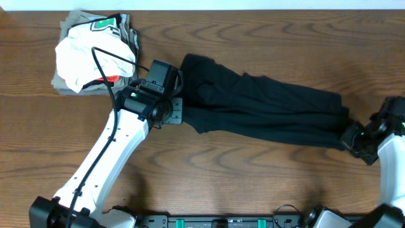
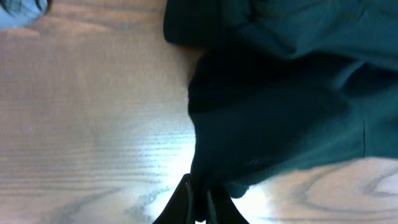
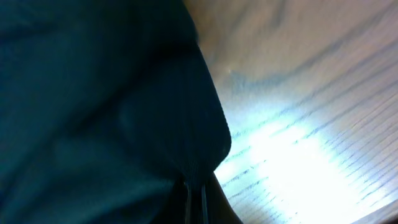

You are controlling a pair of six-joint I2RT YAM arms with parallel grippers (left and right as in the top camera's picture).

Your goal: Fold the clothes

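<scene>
Overhead: the black garment (image 1: 266,107) lies bunched in a long band across the table (image 1: 253,183). The left gripper (image 1: 178,109) is at its left end and the right gripper (image 1: 350,135) at its right end.

Left wrist: the jaws are pressed together on the garment's edge.

Right wrist: the jaws are clamped on a fold of the fabric.

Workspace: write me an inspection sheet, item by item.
Surface: wooden table, brown grain.
Job's things: black garment, bunched lengthwise, stretched between both arms.
Clutter: white garment on grey-olive garments, far left corner.
Claws: left claw and right claw each shut on a garment end.
Cables: black cable runs over the white garment.
Surroundings: nothing seen.
</scene>
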